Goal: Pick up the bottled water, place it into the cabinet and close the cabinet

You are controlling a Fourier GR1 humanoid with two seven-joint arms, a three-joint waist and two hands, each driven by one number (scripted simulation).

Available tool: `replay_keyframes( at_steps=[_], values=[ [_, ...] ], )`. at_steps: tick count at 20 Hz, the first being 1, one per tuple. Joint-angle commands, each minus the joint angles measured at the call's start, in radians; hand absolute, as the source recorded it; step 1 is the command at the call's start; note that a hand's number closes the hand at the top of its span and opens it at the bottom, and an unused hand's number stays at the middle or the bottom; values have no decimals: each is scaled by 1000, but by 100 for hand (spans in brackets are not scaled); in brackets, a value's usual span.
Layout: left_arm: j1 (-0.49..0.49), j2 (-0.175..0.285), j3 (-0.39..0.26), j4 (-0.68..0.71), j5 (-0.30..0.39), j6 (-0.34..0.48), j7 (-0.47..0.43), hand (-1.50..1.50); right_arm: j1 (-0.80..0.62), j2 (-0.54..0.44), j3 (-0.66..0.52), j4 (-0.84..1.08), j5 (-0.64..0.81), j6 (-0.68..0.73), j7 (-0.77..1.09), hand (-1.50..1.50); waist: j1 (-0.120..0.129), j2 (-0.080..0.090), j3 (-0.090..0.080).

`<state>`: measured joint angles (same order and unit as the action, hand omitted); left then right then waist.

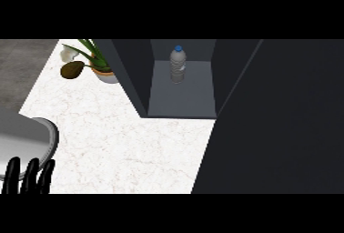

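Observation:
The bottled water [177, 64], clear with a blue cap, stands upright at the back of the open dark cabinet [181, 98], on its grey shelf floor. The cabinet's dark door [275, 118] fills the right side of the view, swung open across the counter. My left hand [27, 175] shows at the lower left edge with its black fingers straight and pointing up, resting, far from the bottle. My right hand does not show anywhere.
A potted plant [97, 61] with green leaves stands at the counter's back left, beside the cabinet's left wall. A grey rounded sink rim [47, 136] sits at the left edge. White marble counter [128, 145] lies between them.

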<state>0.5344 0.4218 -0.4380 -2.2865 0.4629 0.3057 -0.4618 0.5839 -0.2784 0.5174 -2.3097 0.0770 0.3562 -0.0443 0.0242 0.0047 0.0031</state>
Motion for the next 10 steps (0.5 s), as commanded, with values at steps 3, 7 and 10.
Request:
replay_keyframes(
  at_steps=[3, 7, 10],
  values=[
    [156, 49, 66, -96, 69, -79, -51, -150, -48, 75, 223, -73, 63, -2, 111, 150, 12, -12, -6],
    [208, 90, 148, -53, 137, -184, -93, -150, -96, 132, 237, -35, 40, -11, 164, 150, 30, -10, -8],
    [241, 95, 178, -54, 159, -223, -113, -150, -107, 171, 241, -13, 10, -21, 195, 150, 38, -9, -8]
  ],
)
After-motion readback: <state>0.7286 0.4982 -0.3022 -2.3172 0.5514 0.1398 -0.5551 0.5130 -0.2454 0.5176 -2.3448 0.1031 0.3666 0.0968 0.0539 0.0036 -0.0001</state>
